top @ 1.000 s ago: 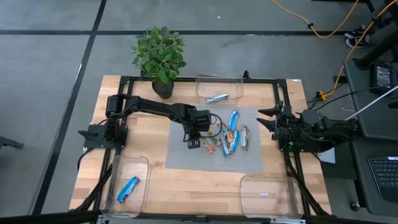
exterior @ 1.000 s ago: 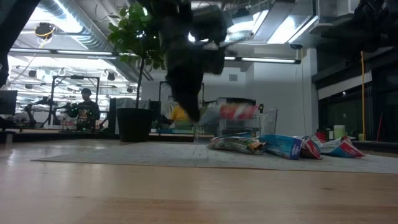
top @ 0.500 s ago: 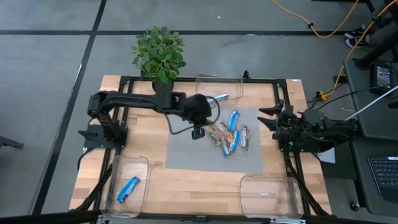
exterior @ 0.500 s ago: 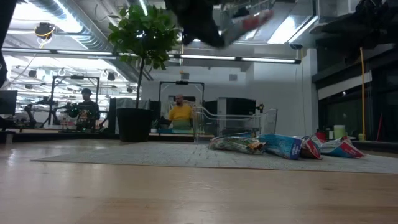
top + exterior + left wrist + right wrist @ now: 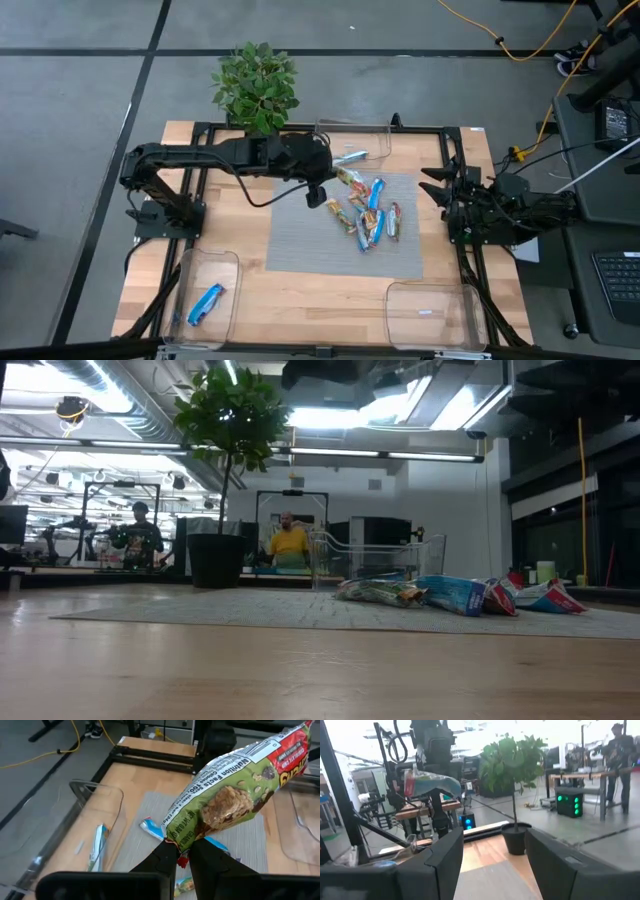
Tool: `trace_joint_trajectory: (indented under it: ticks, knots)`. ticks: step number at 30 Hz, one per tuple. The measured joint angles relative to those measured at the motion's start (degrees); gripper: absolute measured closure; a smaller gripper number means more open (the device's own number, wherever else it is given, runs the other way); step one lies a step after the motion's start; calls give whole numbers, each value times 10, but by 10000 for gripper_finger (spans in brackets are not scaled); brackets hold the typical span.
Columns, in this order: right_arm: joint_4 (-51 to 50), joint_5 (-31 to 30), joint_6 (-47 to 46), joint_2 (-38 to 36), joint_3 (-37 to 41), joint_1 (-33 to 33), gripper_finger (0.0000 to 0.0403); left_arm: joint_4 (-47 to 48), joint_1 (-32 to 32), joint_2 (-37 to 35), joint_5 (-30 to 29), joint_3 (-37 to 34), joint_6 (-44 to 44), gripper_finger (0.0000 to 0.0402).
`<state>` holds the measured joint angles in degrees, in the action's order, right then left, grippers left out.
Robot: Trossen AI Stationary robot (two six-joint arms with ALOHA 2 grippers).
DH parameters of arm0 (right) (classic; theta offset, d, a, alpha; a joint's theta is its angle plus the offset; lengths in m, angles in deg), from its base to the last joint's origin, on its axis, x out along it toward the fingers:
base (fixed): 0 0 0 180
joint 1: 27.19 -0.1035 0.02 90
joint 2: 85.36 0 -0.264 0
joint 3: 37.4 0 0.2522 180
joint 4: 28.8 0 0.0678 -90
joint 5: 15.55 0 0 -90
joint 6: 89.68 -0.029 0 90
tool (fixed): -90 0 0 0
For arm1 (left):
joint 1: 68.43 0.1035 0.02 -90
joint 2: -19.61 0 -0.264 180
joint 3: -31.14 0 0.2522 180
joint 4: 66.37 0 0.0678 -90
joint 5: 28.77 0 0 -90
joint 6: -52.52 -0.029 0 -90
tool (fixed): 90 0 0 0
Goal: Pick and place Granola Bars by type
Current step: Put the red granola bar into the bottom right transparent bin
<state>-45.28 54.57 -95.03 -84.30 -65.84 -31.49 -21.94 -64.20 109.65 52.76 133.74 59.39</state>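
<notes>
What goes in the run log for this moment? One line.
left hand: shut on green granola bar, lifted above mat | right hand: open, waiting at table edge | pile of bars: on mat

Bare wood between the front bins point(image 5: 205, 285), bar pile point(image 5: 368, 215) crowding the mat's point(image 5: 300, 245) middle, plant point(image 5: 257, 88) standing at the back edge, left of centre.

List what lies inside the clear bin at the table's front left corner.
One blue granola bar lies slanted inside the front left bin, apart from its walls. The bin's floor shows through around it, and nothing else is visible there. Whatever lies under the bar itself is covered.
</notes>
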Motion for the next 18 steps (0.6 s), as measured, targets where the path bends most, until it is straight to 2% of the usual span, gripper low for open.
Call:
trace_joint_trajectory:
  ticks: [6,11,15,18]
  knots:
    - [100,0,43,56,0,0,178,-25,0,0,-3,0,-12,369]
    - [127,0,46,146,-35,0,123,-68,0,0,-16,0,-24,369]
    - [127,11,78,234,-95,0,73,-78,4,0,-16,0,-29,369]
    - [128,21,116,304,-150,0,53,-88,8,0,-24,0,-31,369]
